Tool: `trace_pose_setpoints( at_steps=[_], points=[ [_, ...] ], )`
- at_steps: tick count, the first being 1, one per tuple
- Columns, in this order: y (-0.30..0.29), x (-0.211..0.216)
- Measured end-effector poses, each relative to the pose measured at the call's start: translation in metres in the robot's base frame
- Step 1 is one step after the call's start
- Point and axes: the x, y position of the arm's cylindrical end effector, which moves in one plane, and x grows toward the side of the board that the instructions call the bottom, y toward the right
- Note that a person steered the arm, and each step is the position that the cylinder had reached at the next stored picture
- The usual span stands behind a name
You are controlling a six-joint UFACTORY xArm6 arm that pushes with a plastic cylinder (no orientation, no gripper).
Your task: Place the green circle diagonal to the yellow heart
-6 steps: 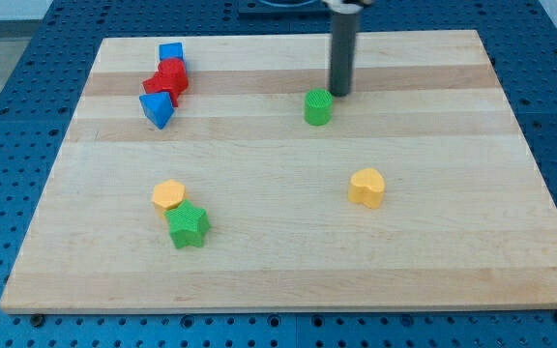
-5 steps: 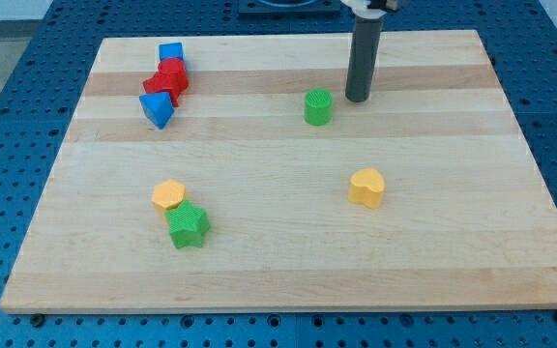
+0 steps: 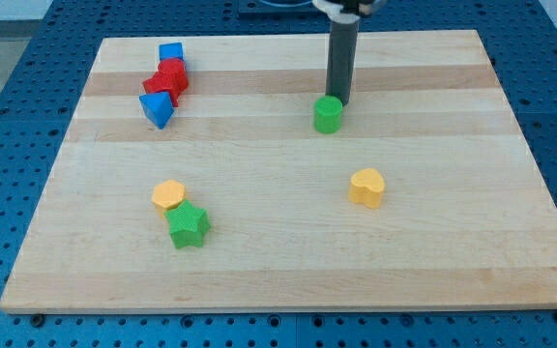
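The green circle (image 3: 328,114), a short green cylinder, stands on the wooden board (image 3: 288,242) a little right of the middle, toward the view's top. My tip (image 3: 340,100) is at its upper right edge, touching it or nearly so. The yellow heart (image 3: 366,188) lies below and to the right of the green circle, well apart from it and from my tip.
A blue block (image 3: 170,52), two red blocks (image 3: 166,79) and a blue triangular block (image 3: 158,109) cluster at the upper left. A yellow hexagon (image 3: 168,195) and a green star (image 3: 189,225) touch each other at the lower left.
My tip swung right, then came back left onto the green circle's upper right edge. The green circle has slid a little down and to the right, toward the yellow heart.
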Motion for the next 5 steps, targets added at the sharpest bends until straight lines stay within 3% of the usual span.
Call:
trace_pose_setpoints(
  at_steps=[5],
  points=[
    [-0.026, 0.092]
  ],
)
